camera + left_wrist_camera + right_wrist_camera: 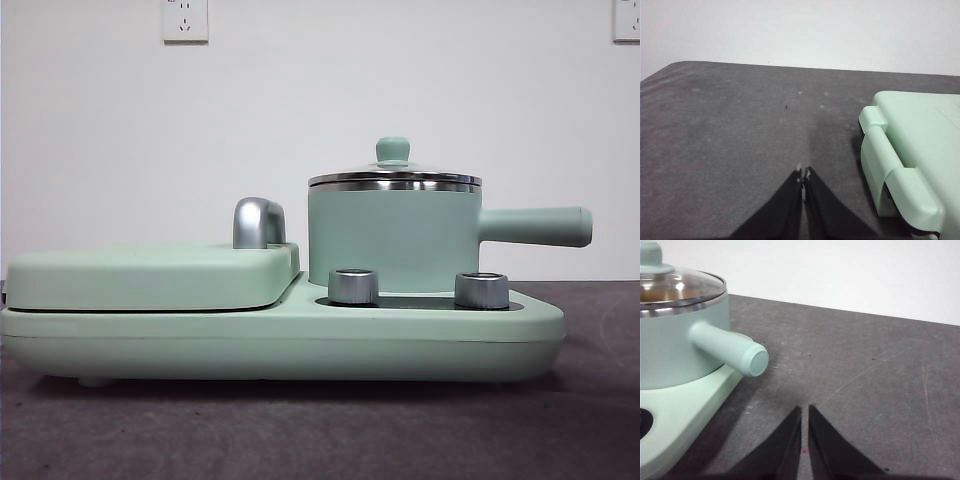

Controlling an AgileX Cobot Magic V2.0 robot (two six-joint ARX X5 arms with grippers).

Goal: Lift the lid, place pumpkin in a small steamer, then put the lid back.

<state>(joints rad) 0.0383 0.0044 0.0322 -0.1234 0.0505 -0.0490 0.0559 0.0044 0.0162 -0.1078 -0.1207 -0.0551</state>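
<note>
The small steamer (pixel 390 240) stands on the right half of the mint-green cooker base (pixel 280 345), its long handle (pixel 535 226) pointing right. The glass lid (pixel 395 179) sits on it with the green knob (pixel 393 150) up. From the right wrist view I see the steamer (pixel 675 350) and the lid (pixel 682 287); something warm-coloured shows dimly through the glass. The pumpkin is not plainly in view. My right gripper (pixel 805 409) is shut over the dark table, apart from the handle tip (pixel 755 362). My left gripper (pixel 803 172) is shut with nothing in it, beside the cooker's far end (pixel 910 155).
A flat mint-green griddle cover (pixel 150 275) with a chrome handle (pixel 258 222) fills the cooker's left half. Two chrome dials (pixel 353 286) (pixel 481 290) stand in front of the pot. Dark grey table (pixel 320 430) surrounds the cooker; a white wall is behind.
</note>
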